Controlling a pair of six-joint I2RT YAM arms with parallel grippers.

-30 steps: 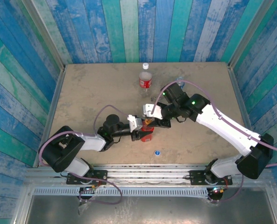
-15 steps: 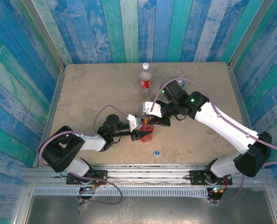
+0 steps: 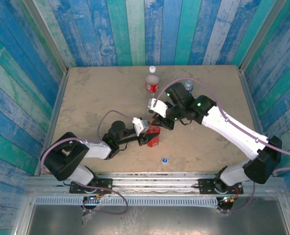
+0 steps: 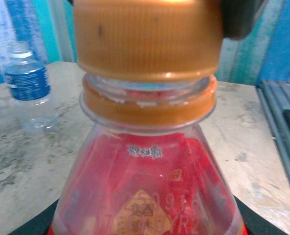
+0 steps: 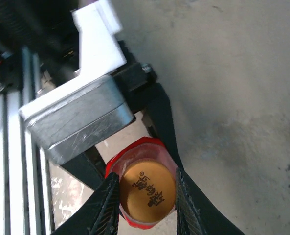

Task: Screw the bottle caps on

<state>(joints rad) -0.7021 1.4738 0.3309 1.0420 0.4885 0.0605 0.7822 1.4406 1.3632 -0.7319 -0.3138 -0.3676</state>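
Walls (image 3: 135, 29) of upright wooden planks close in three sides, painted in blues, teals and pale greens (the paint worn and streaky). The table (image 3: 96, 93) top is a mottled sandy tan, evenly lit. A metal rail (image 3: 154, 176) runs along its near edge, with a grey metal sheet (image 3: 149, 220) below.

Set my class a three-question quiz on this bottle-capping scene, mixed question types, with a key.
1. True or false: the right gripper is shut on the ribbed orange plastic cap.
2. What grips the body of the all-red plastic bottle? A) left gripper B) right gripper C) nothing
3. Fill in: the tiny blue plastic cap lies ___ the arm bases than that bottle.
Key: 1 true; 2 A; 3 nearer.
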